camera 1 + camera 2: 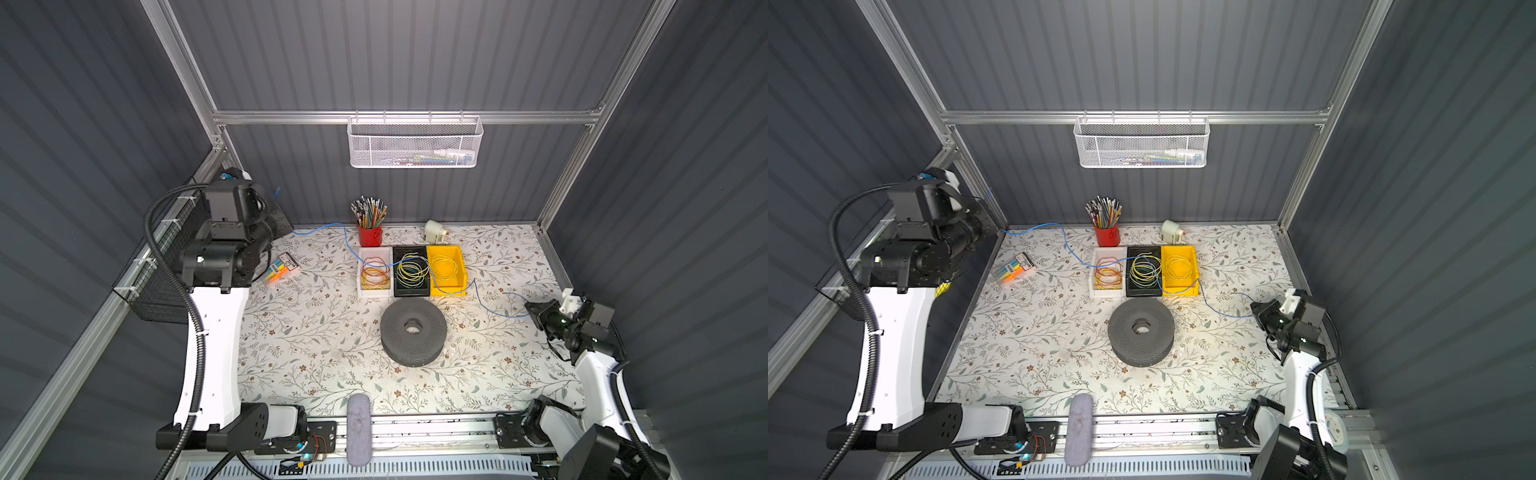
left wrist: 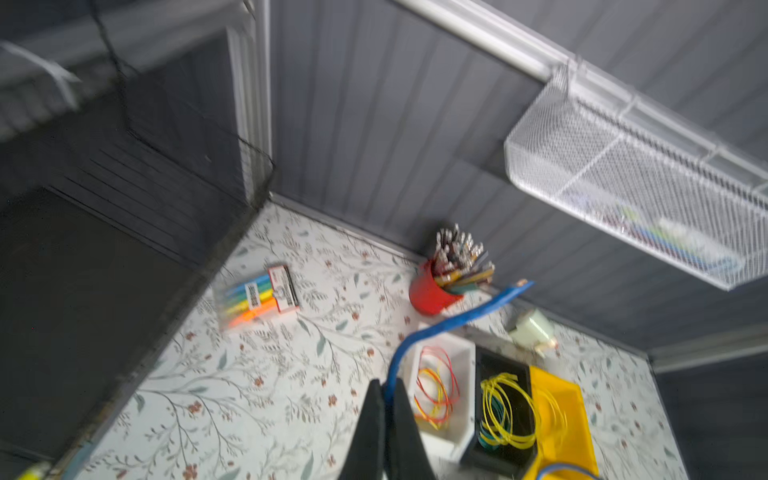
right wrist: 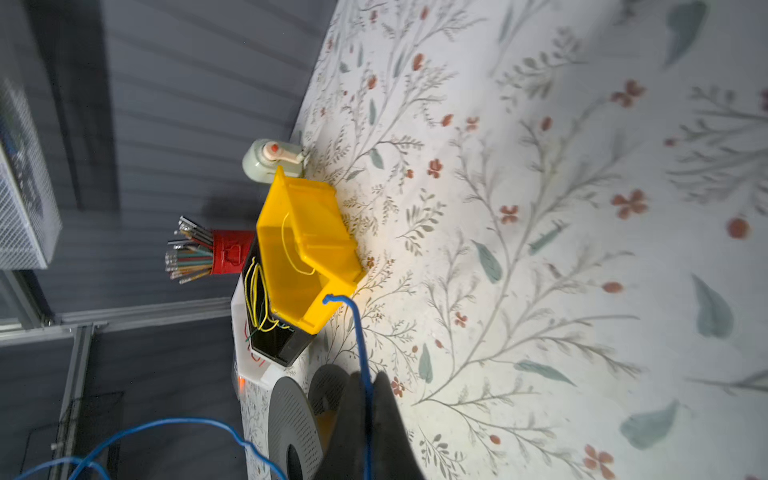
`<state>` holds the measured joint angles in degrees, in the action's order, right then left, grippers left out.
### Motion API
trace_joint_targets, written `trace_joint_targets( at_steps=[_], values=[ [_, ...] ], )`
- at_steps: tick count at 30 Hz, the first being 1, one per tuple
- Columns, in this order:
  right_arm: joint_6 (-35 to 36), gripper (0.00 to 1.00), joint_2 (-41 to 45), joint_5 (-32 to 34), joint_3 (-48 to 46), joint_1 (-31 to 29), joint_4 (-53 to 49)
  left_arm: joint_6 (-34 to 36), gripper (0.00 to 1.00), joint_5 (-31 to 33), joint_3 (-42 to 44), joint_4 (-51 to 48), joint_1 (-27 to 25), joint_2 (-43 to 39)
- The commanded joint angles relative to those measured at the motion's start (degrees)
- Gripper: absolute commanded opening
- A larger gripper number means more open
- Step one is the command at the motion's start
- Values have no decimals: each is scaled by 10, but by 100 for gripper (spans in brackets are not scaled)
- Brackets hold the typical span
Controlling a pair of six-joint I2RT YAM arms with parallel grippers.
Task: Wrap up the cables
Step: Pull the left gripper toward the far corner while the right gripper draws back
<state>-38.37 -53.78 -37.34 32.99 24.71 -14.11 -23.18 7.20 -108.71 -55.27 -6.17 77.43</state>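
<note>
Blue cable [image 1: 322, 227] end hidden behind the left arm [image 1: 216, 332]; wire basket [image 1: 413, 143] contents too small to tell

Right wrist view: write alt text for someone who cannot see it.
The right gripper is shut on a thin blue wire, whose free end points toward a yellow bin. A grey perforated spool lies nearby on the floral tabletop.

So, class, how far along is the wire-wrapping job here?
Done: the blue wire is gripped near each end, by the left hand and the right hand. In hand: it hangs strung between them, draped over the bins. Left: apparently all the wrapping. The spool is bare.
</note>
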Motion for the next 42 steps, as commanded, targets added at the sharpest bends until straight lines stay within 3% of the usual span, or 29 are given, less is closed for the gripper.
trace_joint_targets(
  at_steps=[1,4,7,12,17,20,27,34,37,42],
  values=[
    [52,0,-6,-11,27,-25,-30,-8,0,-32,65,3,-40,-25],
    [83,0,-13,21,22,-41,-58,-14,0,-2,104,5,-55,-50],
    [79,0,-18,61,-7,-20,-44,-4,0,49,89,-2,-45,-61],
    [2,0,-56,96,-71,6,73,-50,0,-14,20,15,18,-20],
    [-26,0,-100,41,-91,110,131,-115,0,-45,-77,30,60,20],
    [-17,0,-128,34,-90,153,136,-153,0,-31,-115,37,73,29],
    [-17,0,-158,19,-90,218,162,-223,0,34,-97,89,123,6],
    [-31,0,-152,30,-111,238,185,-271,0,-41,-175,100,183,75],
    [-27,0,-146,36,-120,238,187,-313,0,-98,-167,141,215,94],
    [0,0,-126,15,-96,203,155,-302,0,-202,-139,191,211,117]
  ],
)
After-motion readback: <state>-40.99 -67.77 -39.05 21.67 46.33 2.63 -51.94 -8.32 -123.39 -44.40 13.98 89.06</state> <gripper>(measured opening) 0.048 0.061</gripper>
